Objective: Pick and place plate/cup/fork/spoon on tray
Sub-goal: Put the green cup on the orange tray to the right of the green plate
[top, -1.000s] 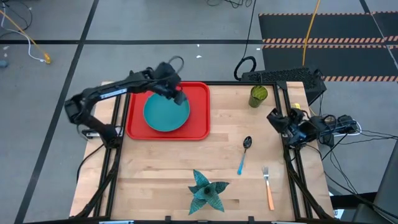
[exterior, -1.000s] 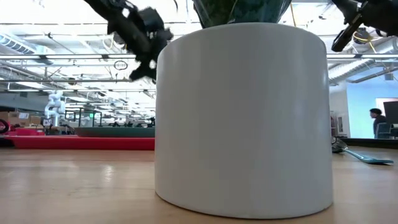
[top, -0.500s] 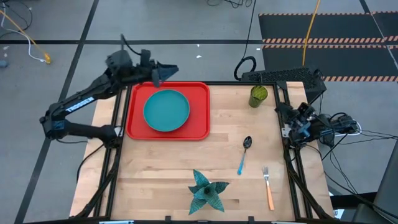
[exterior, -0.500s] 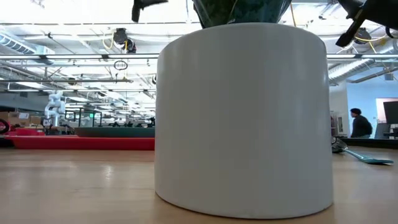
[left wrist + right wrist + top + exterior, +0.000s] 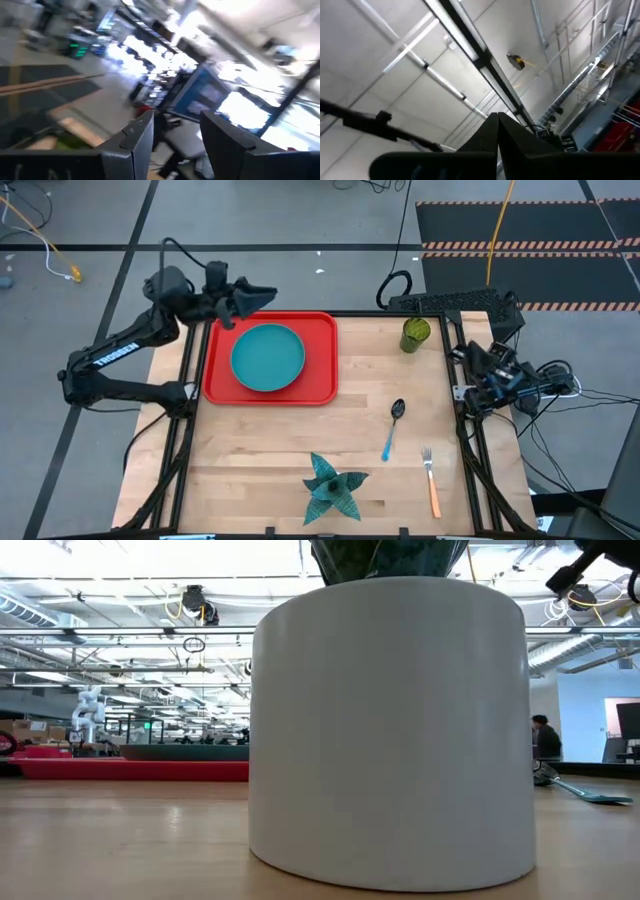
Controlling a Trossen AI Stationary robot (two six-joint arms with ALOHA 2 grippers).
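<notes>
While the left hand [image 5: 262, 297] hovered with fingers apart and empty just past the tray's [image 5: 322, 380] far left corner, the plate [image 5: 267, 357] lay on the tray, near that hand. Right of it on the desk [image 5: 250, 450] lay the spoon [image 5: 392, 429], the fork [image 5: 430, 480] and the cup [image 5: 415, 334]. Beyond them, the right hand [image 5: 468, 360] waited with fingers together.

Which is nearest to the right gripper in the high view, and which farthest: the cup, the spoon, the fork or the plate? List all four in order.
Measured from the right gripper at the table's right edge:
1. Cup, by the table's far right corner.
2. Spoon, on the wood right of centre.
3. Fork, near the front right.
4. Plate, on the red tray at the left.
</notes>
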